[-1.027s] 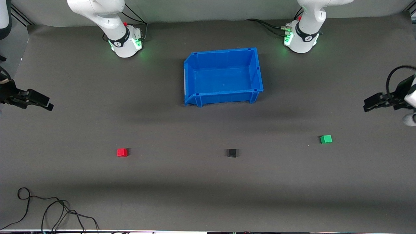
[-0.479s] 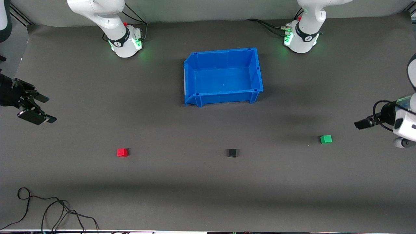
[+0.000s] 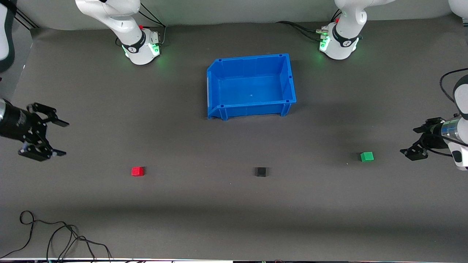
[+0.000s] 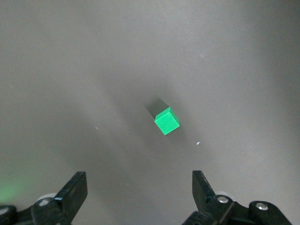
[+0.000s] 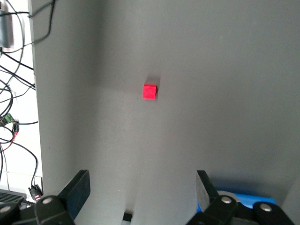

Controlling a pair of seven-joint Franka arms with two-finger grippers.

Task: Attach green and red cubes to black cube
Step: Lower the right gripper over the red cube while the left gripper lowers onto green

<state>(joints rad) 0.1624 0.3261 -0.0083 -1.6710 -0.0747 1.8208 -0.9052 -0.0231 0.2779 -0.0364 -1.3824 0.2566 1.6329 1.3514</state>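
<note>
The red cube, the black cube and the green cube lie apart in a row on the grey mat, nearer the front camera than the blue bin. My left gripper is open and empty in the air at the left arm's end of the table, off to the side of the green cube. The green cube also shows in the left wrist view, ahead of the open left gripper. My right gripper is open and empty at the right arm's end. The red cube shows in the right wrist view, well ahead of the right gripper.
A large empty blue bin stands mid-table between the arm bases; its corner shows in the right wrist view. Loose black cables lie at the mat's front edge toward the right arm's end and also show in the right wrist view.
Both grippers have swung down and toward the front camera and turned. The left one now hangs well above the table, off to the side of the green cube. The cubes and bin have not moved.
</note>
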